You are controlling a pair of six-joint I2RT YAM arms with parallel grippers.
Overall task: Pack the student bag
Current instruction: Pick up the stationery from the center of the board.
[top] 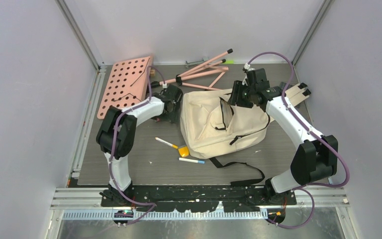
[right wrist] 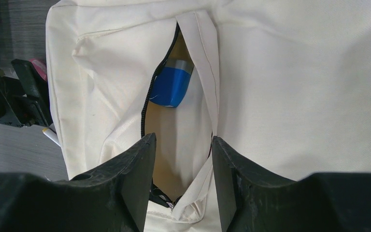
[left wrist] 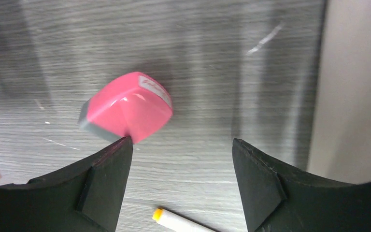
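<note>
Two bent arms (top: 144, 108) flanking student bag (top: 206, 130)

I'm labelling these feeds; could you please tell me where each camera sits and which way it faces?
Top external: above and behind the bases, looking down on table, left arm, right arm, student bag.
Left wrist: on the left arm, looking down at a pink object; own jaws show.
Right wrist: on the right arm, facing the bag's open zip; own jaws show.
Shared: the bag, in top and right wrist.

The bag (right wrist: 294, 96) mouth is a narrow slit, a blue thing (right wrist: 171, 87) lodged inside. Bare surface (left wrist: 207, 72) lies open between pink block (left wrist: 125, 108) and bag; a marker (left wrist: 183, 223) lies near.
</note>
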